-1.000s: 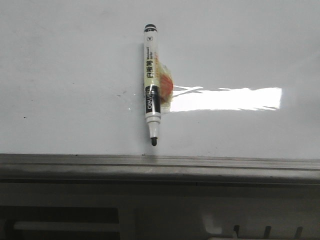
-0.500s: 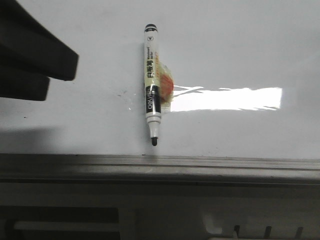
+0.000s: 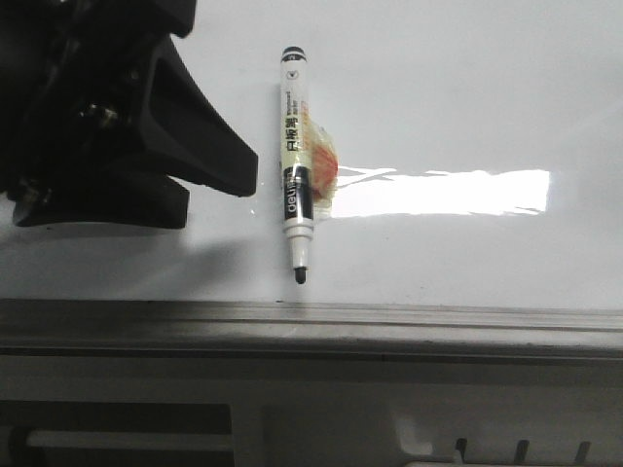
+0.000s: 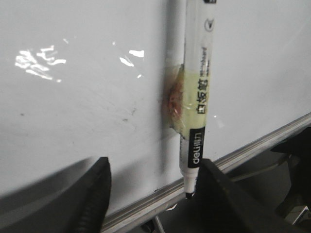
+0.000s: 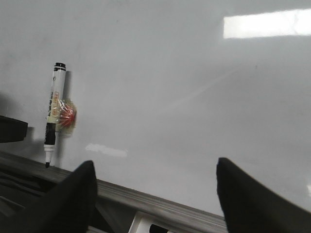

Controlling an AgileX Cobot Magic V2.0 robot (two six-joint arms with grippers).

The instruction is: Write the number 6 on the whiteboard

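Observation:
The whiteboard [image 3: 458,107] is glossy white with a bright glare streak and a grey metal rim along its near edge. No marker stroke of the number 6 shows on it. A black-and-white marker pen [image 3: 295,161] lies on the board, tip toward the rim, over a patch of yellowish tape with an orange spot [image 3: 323,167]. My left gripper [image 3: 209,190] is open just left of the pen. In the left wrist view [image 4: 154,162] the pen [image 4: 197,97] lies close by one finger [image 4: 218,194]. My right gripper [image 5: 155,165] is open and empty, well away from the pen [image 5: 52,116].
The grey rim [image 3: 311,321] runs across the front view below the pen tip. Below it is a dark frame with white parts [image 3: 127,440]. Faint smudges and small dark specks mark the board near the pen [image 4: 126,116].
My left gripper has come into the front view from the left and moved right, close to the pen. The pen has not moved.

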